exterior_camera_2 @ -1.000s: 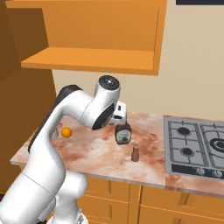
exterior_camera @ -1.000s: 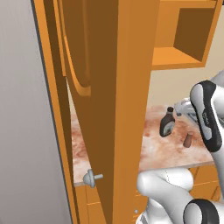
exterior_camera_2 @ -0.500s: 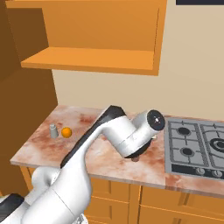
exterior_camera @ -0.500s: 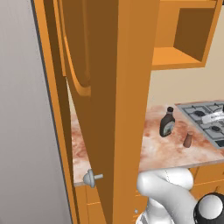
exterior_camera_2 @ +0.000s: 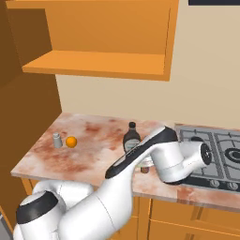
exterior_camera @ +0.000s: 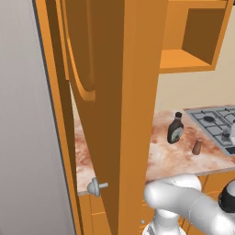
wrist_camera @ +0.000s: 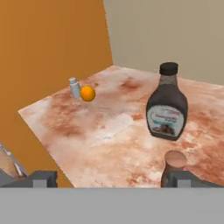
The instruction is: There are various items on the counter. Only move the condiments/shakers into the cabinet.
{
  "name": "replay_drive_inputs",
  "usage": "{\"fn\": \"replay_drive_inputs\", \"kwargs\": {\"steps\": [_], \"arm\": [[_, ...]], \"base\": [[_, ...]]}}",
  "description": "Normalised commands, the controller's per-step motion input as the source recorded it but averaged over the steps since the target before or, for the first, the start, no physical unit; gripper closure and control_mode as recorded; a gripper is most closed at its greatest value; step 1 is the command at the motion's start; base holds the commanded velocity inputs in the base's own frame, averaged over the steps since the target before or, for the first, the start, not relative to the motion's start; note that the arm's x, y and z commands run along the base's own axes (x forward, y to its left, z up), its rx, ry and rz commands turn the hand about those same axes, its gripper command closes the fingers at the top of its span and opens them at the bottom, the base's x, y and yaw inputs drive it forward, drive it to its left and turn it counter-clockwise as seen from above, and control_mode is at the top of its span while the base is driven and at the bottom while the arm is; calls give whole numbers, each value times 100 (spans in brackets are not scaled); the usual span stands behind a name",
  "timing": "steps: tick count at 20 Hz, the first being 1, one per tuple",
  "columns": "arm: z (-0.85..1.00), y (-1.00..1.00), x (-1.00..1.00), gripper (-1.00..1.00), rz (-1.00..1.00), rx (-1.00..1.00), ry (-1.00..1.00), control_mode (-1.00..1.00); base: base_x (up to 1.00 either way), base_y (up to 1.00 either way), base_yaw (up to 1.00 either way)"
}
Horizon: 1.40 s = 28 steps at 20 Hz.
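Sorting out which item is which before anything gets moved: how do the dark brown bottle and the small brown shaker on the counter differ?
The dark brown bottle is taller and wider than the small brown shaker. The bottle carries a label and a dark cap; the shaker is plain, with a lighter flat top. The bottle stands nearer the wall, the shaker nearer the counter's front edge. Both are brown, upright, and still on the counter.

Flat, even rendered light w/ no visible source, all views bright; soft shade inside the cabinet (exterior_camera_2: pixel 101 37) and on its door (exterior_camera: pixel 110 114), barely any cast shadows on the counter (wrist_camera: pixel 109 131), no glare, hand view a bit soft/blocky, no edge distortion.
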Motion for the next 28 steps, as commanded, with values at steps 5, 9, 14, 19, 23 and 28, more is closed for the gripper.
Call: {"fn": "replay_drive_inputs", "kwargs": {"steps": [5,9,14,19,23,28], "arm": [[-52,-24,0,-100,34,0,-19,-100],[-43,-4,0,-100,19,9,-17,-100],[-19,0,0,-100,7,18,-2,-100],[-17,0,16,-100,0,2,0,-100],[-19,4,22,-100,0,0,0,-100],[-17,14,29,-100,0,-2,0,-100]], "base": [[0,0,0],[0,0,0],[0,0,0],[0,0,0],[0,0,0],[0,0,0]]}}
